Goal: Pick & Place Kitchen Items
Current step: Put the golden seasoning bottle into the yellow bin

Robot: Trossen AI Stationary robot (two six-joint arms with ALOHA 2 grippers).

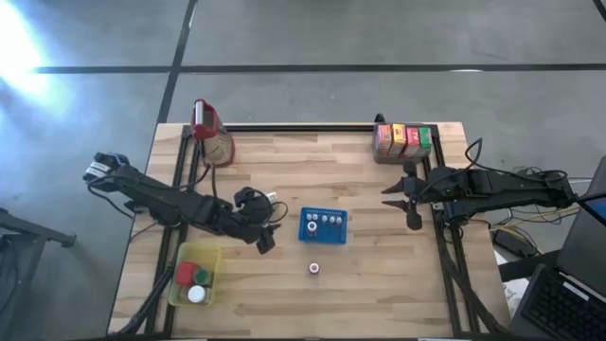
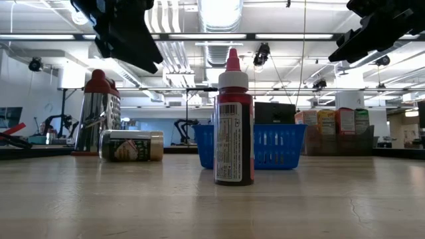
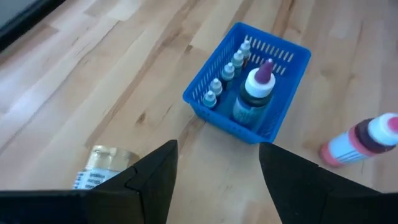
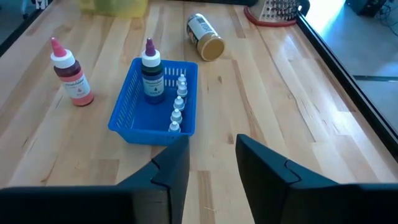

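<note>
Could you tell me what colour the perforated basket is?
Blue; the basket shows best in the right wrist view.

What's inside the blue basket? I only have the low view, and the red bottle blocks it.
Observer: One dark white-capped bottle plus a row of tiny bottles.
Operator: Jaws holding anything?
Observer: No, both arms' jaws stand open and empty.
Operator: That tin on its side, near an arm?
Observer: The tin lies close beside the left arm, untouched.
</note>
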